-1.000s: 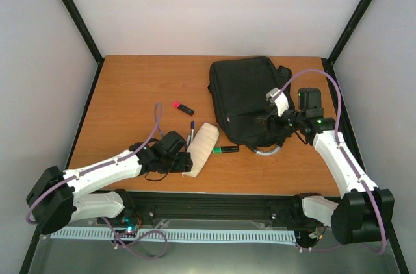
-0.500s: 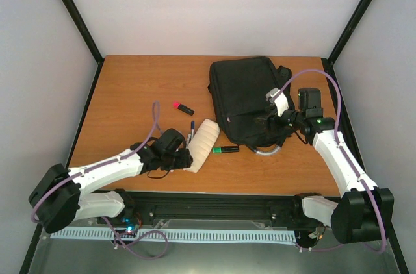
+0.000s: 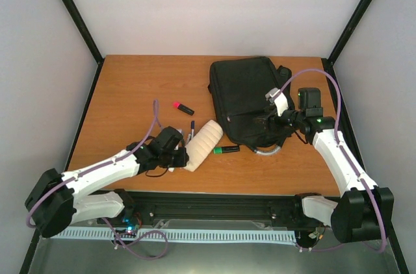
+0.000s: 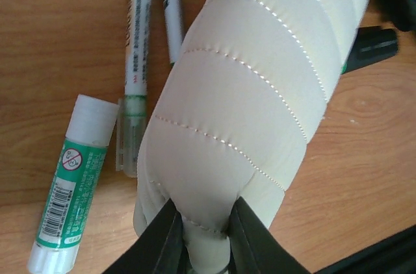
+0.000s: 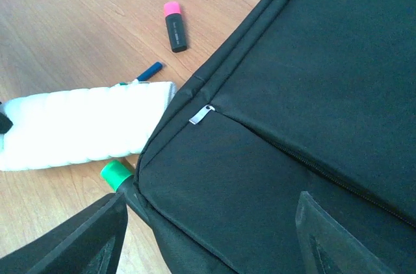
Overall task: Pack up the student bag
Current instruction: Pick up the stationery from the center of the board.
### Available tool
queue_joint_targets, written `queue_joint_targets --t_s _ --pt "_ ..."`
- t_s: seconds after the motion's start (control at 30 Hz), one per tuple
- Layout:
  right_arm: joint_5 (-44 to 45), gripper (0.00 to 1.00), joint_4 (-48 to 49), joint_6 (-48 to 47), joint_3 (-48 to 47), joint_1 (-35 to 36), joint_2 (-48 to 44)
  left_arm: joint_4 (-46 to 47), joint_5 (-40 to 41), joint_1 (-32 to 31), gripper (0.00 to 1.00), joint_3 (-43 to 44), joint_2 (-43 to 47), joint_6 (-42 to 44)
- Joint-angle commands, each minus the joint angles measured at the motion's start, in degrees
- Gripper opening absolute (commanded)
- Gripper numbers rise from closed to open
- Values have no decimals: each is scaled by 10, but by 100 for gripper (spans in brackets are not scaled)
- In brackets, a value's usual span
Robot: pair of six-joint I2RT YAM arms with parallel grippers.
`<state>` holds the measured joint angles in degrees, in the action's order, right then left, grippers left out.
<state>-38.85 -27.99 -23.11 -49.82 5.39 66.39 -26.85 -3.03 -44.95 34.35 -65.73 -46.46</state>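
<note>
The student bag (image 3: 246,99) lies flat at the back right, a black backpack with a silver zip pull (image 5: 201,114) on its front pocket. My right gripper (image 3: 273,121) hovers open over the bag's near corner (image 5: 292,124), with nothing between its fingers. A cream quilted pencil case (image 3: 203,144) lies left of the bag. My left gripper (image 4: 205,235) is shut on the pencil case's near end (image 4: 260,92), pinching the fabric.
A green highlighter (image 3: 226,150) lies just in front of the bag's near-left corner. A pink highlighter (image 3: 182,108) sits further back. Two pens (image 4: 140,60) and a green-labelled glue stick (image 4: 68,183) lie just left of the case. The bag's grey handle (image 3: 266,152) curves toward the front.
The left jaws have closed onto the pencil case's near end. The case's far end has swung slightly right toward the bag. The right arm has not moved.
</note>
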Motion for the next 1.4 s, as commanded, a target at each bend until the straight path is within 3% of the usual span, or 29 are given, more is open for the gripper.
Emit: queue_joint_targets --t_s 0.0,0.27,0.57,0.83,1.23,1.37 --pt "-29 72 -19 -3 -31 -3 6 -30 -3 5 1 50 46 76" --pt "-104 71 -132 -82 -125 -3 23 -112 14 3 1 90 117 156" --pt "-102 87 -331 -277 -256 30 70 -189 -14 -62 1 176 96 253" --pt "-136 91 -432 -281 -318 106 119 -179 56 -138 1 219 78 328" --pt "-104 87 -508 -257 -331 214 199 -152 68 -146 1 244 101 416" --pt "-127 79 -552 -287 -339 227 219 -150 99 -146 1 246 103 421"
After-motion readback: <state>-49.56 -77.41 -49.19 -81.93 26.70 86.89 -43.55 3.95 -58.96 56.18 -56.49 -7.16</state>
